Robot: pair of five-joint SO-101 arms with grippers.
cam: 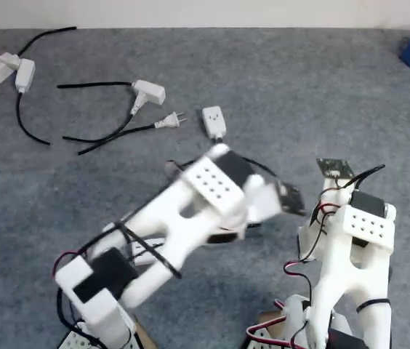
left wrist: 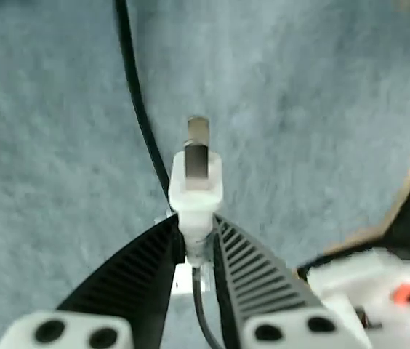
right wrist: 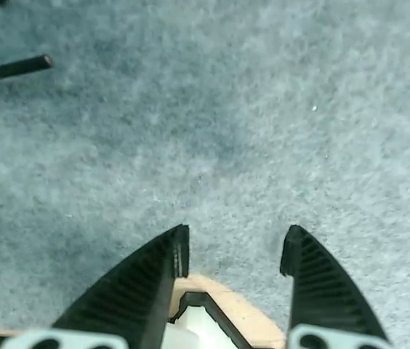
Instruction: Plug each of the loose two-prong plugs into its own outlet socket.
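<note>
Now | left jaws clamped on two-prong plug (left wrist: pixel 196 182), short of outlet socket (cam: pixel 214 120) | right jaws apart, empty | risk: plug twists in grip, prongs (left wrist: pixel 198 149) miss

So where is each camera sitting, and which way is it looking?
High view: fixed overhead, looking down on the grey mat, a loose plug, the left arm and right arm.
Left wrist view: on the left wrist, looking along the left gripper, shut on a white plug.
Right wrist view: on the right wrist, looking down past the open right gripper at the mat.
All three share the grey mat.
</note>
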